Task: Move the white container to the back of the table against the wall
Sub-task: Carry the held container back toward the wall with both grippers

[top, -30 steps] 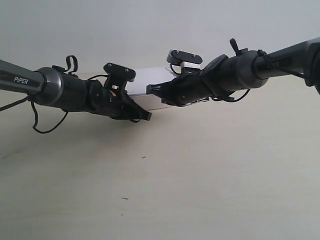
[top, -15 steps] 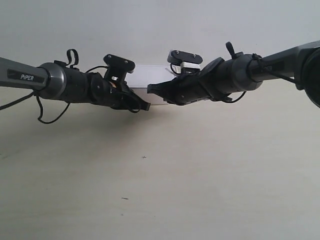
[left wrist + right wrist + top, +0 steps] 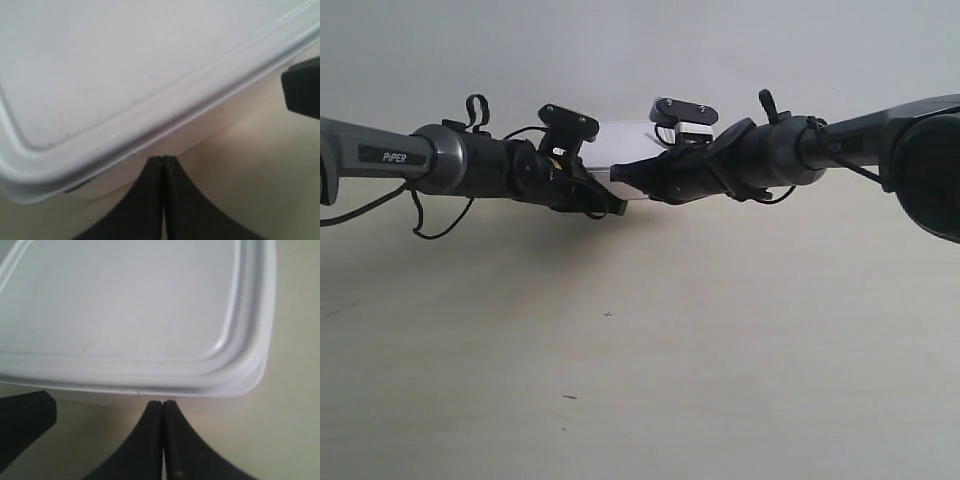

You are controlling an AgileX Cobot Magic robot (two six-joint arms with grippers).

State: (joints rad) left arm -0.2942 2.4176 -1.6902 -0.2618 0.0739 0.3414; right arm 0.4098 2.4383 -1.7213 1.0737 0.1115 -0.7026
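Observation:
The white container (image 3: pixel 625 148) lies flat on the table (image 3: pixel 720 350), far back near the wall (image 3: pixel 620 50), mostly hidden behind two black arms that meet in front of it. My left gripper (image 3: pixel 163 159) is shut and empty, its tips against the container's (image 3: pixel 125 65) side under the lid rim. My right gripper (image 3: pixel 163 403) is also shut and empty, its tips at the container's (image 3: pixel 125 305) side near a rounded corner. In the exterior view, the gripper tips of the arm at the left (image 3: pixel 618 207) and the arm at the right (image 3: pixel 618 176) sit close together.
The other arm's black finger shows at the edge of each wrist view (image 3: pixel 302 92) (image 3: pixel 22 425). Pale tabletop with a few tiny dark specks (image 3: pixel 608 315) stretches in front of the arms. Loose cables hang from both forearms.
Both arms have moved back toward the wall, and the white container has slid back with them. Both grippers stayed shut.

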